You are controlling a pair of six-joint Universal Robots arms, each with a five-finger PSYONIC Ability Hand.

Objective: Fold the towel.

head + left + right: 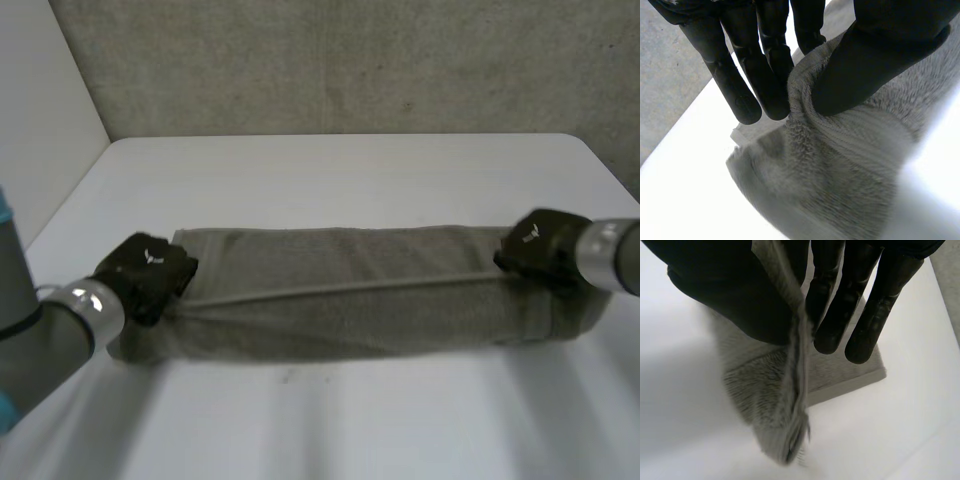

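A grey towel (350,300) lies as a long folded band across the white table (340,170). My left hand (148,272) sits at its left end, and the left wrist view has the thumb (875,60) and fingers (762,75) pinching a raised fold of towel (840,160). At the towel's right end is my right hand (542,245). There, in the right wrist view, the thumb (735,295) and fingers (840,315) pinch the towel's edge (797,390), which hangs down from the grip over the lower layer.
A grey wall (350,60) runs behind the table's far edge, and a white panel (40,110) stands at the left. Bare tabletop lies beyond the towel and in front of it.
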